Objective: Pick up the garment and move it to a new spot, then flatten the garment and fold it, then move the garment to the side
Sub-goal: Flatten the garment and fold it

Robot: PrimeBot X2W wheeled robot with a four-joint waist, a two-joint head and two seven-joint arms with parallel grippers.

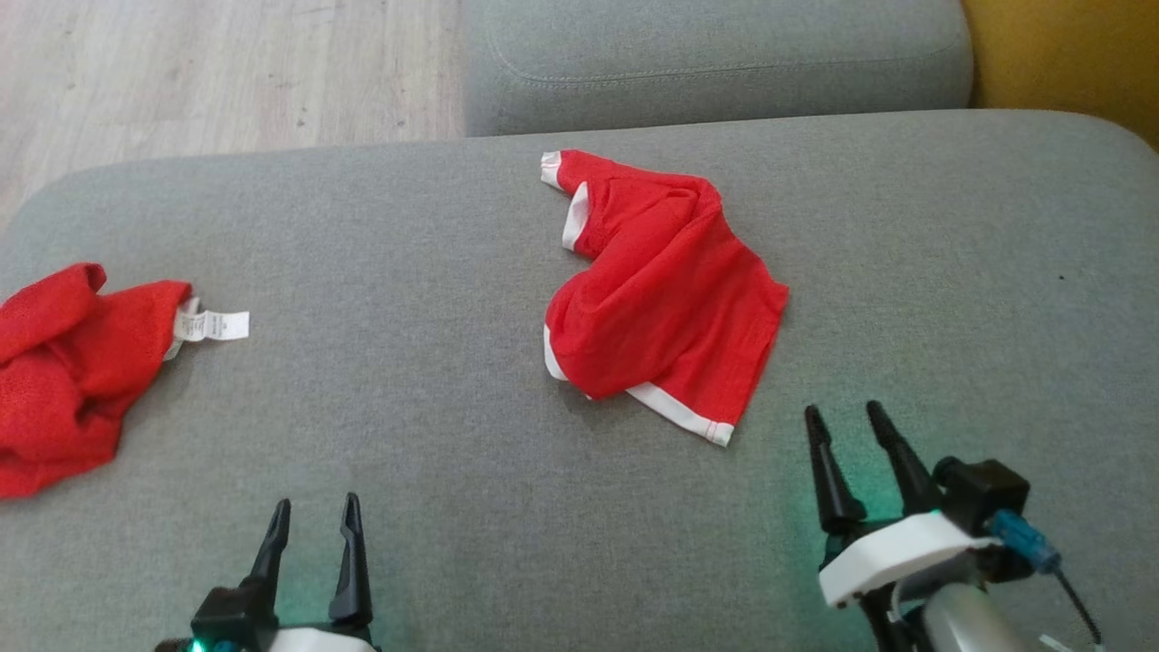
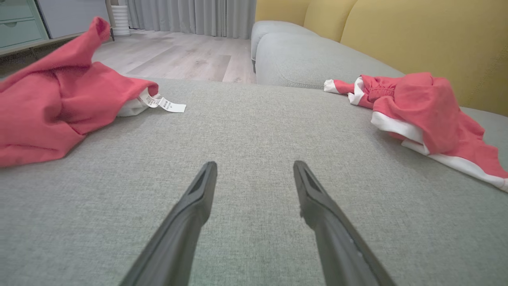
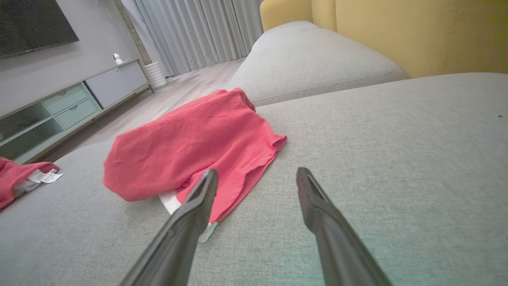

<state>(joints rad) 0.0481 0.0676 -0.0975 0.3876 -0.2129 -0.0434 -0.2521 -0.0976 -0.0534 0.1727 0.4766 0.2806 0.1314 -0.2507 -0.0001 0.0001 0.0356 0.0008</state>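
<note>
While left gripper [image 1: 317, 500] and right gripper [image 1: 843, 407] hover wide open and empty, crumpled red shorts [image 1: 665, 285] lie on the sofa cushion [image 1: 951, 272] nearest the right one, presumably its pickup.

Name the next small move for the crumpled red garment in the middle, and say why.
Probably ease the right pincer forward onto the near white-trimmed corner of the red garment and close there. That pincer stands open and empty just short of the corner. The garment lies bunched on the grey cushion, and the left pincer, also open, is farther off.
</note>
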